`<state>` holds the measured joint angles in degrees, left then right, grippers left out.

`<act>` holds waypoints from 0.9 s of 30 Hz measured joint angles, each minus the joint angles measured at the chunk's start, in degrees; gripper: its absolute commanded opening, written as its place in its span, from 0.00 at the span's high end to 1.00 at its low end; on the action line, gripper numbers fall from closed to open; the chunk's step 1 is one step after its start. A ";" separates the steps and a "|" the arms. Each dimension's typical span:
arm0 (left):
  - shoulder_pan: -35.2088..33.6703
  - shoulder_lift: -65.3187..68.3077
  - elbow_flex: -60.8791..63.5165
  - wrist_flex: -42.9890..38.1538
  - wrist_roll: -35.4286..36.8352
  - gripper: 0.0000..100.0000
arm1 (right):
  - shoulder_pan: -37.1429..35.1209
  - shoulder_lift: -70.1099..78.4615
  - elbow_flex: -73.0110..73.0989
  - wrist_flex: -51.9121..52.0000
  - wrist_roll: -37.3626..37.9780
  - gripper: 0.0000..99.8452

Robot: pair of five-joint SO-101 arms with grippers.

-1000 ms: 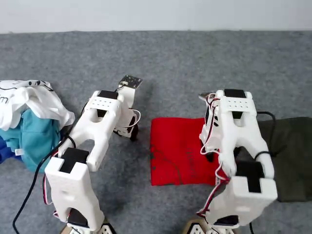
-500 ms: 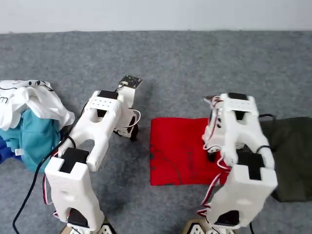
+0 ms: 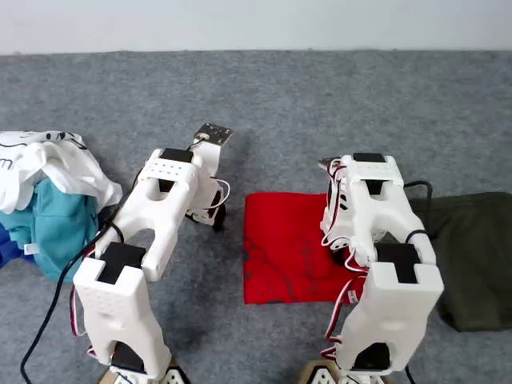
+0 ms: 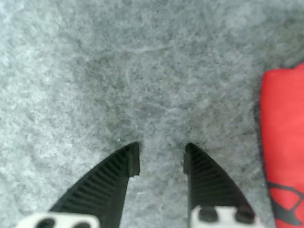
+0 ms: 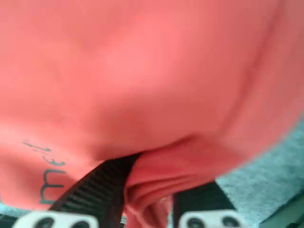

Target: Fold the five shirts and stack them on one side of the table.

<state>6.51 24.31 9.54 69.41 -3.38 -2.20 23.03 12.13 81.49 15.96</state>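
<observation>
On the grey table point(image 3: 320, 104), in the high view, the red shirt point(image 3: 288, 248) lies flat as a folded rectangle, with the right arm over its right edge. A green shirt point(image 3: 472, 256) lies further right; a white shirt point(image 3: 40, 164) and a teal shirt point(image 3: 56, 228) are heaped at the left. In the left wrist view, the left gripper point(image 4: 161, 153) is narrowly open over bare table, holding nothing. In the right wrist view, the right gripper point(image 5: 159, 178) pinches a wrinkled fold of the red shirt.
</observation>
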 measured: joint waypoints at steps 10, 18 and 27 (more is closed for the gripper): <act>0.00 0.00 0.00 0.00 0.00 0.87 | -0.44 -4.75 -0.70 -0.70 2.90 0.99; 0.00 0.00 0.00 0.00 0.00 0.87 | 6.07 -8.09 -13.27 -2.02 -8.97 0.99; 0.00 -0.09 0.00 0.00 0.00 0.87 | 19.08 -4.22 -20.31 -2.37 -22.77 0.99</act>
<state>6.51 24.22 9.54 69.41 -3.38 16.88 18.81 -8.18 79.12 -6.81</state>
